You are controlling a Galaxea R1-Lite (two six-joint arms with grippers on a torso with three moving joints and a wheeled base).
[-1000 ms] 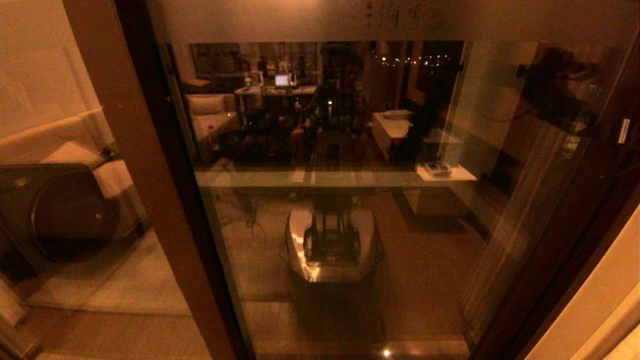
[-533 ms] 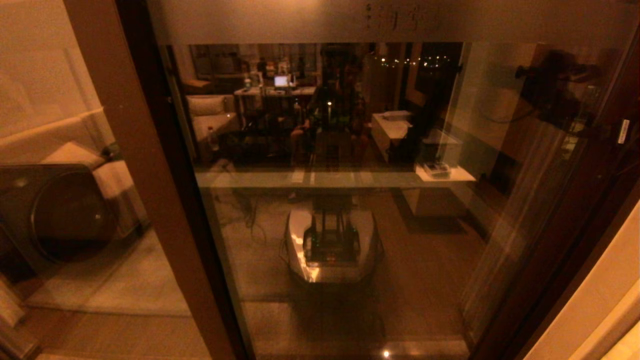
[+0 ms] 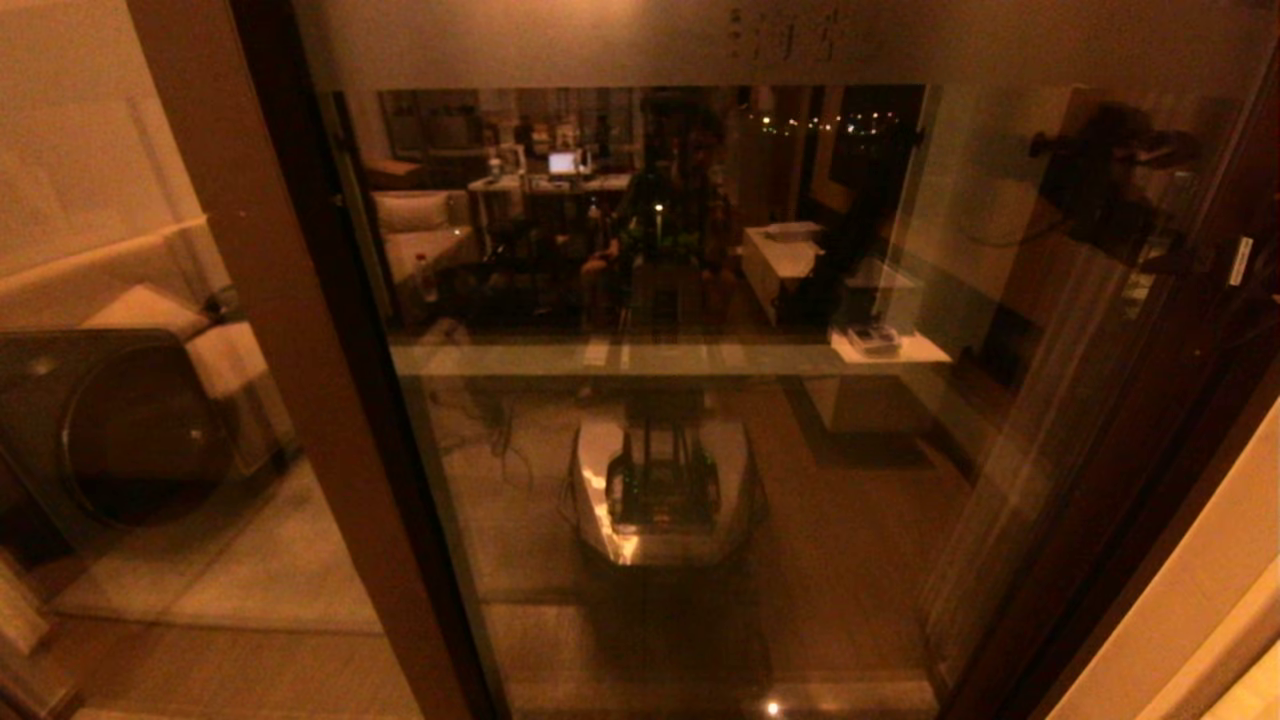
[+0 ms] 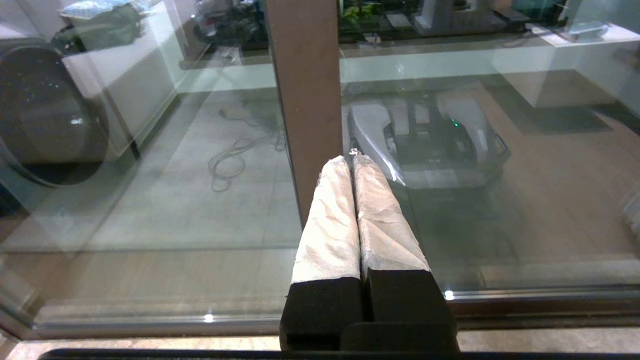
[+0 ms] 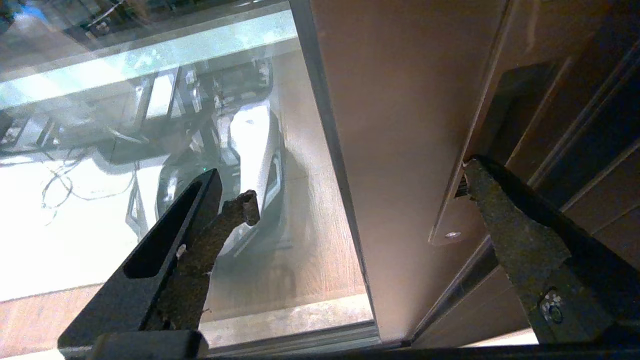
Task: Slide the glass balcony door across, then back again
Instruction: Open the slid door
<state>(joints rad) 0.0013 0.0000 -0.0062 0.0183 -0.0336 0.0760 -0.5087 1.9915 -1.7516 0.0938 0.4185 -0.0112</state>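
The glass balcony door (image 3: 680, 300) fills the head view, with a frosted top band (image 3: 790, 35) carrying characters and brown stiles left (image 3: 300, 400) and right (image 3: 1130, 480). In the right wrist view my right gripper (image 5: 360, 185) is open and straddles the door's right stile (image 5: 400, 125). One fingertip (image 5: 472, 172) rests at the slim lock plate (image 5: 457, 210); the other finger (image 5: 240, 205) is in front of the glass. My left gripper (image 4: 350, 159) is shut and empty, its white-wrapped fingers pointing at the left brown stile (image 4: 305, 90).
Left of the door is another glass panel (image 3: 130, 300) showing a pale sofa and a dark round drum (image 3: 130, 430). The robot's base (image 3: 660, 490) is reflected in the door's glass. A pale wall (image 3: 1200, 600) stands at the right, and the floor track (image 4: 150, 320) runs below.
Hardly anything differs. The dark shape of the right arm at the door's right stile has shifted very slightly left; the door stands in about the same place.
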